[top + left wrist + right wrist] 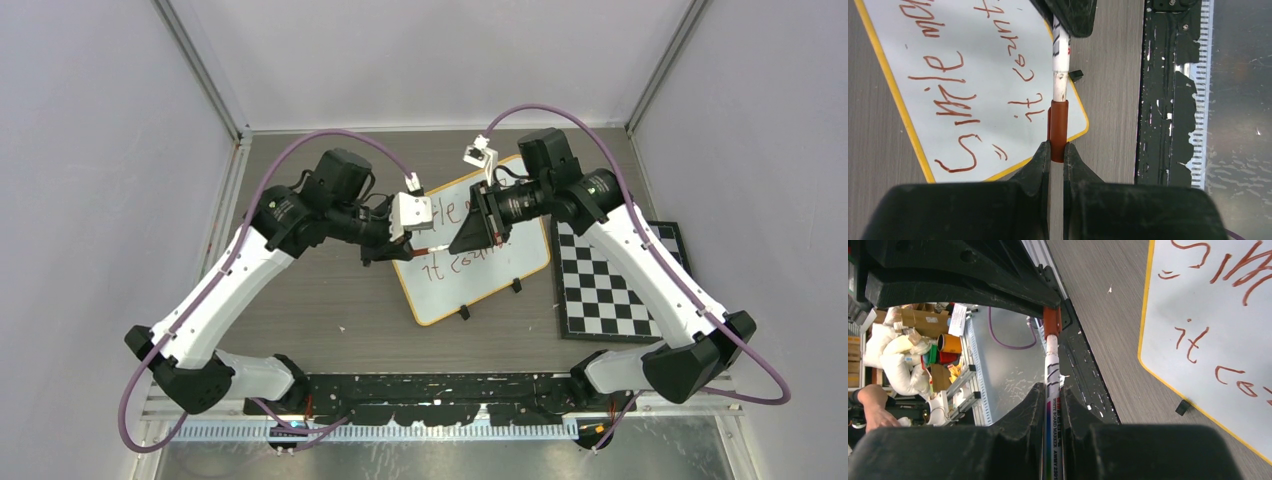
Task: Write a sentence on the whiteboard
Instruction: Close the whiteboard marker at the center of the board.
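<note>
Holding one marker (1060,75) between the two arms, you are pinching its red-brown cap (1058,127) in the left jaws, which are sitting narrow with the tips pressing on the cap's sides. The right jaws are clamping the white printed barrel further along, also narrow. The end of the barrel is sitting inside the cap, and the marker is lying roughly level between the two wrists.

You are hovering it over the left part of the whiteboard (485,285), which is lying flat on the table (330,290) at a slant, midway between the arms. Its orange-yellow rim and two black feet are showing along the near edge. The checkered mat (610,290) is lying just beside its right corner.

The sentence (955,95) is showing in red-brown on the board in two lines: the left wrist view is giving you "Smile" and the start of a further word, with "it count" beneath, running out of view at the top edge.
</note>
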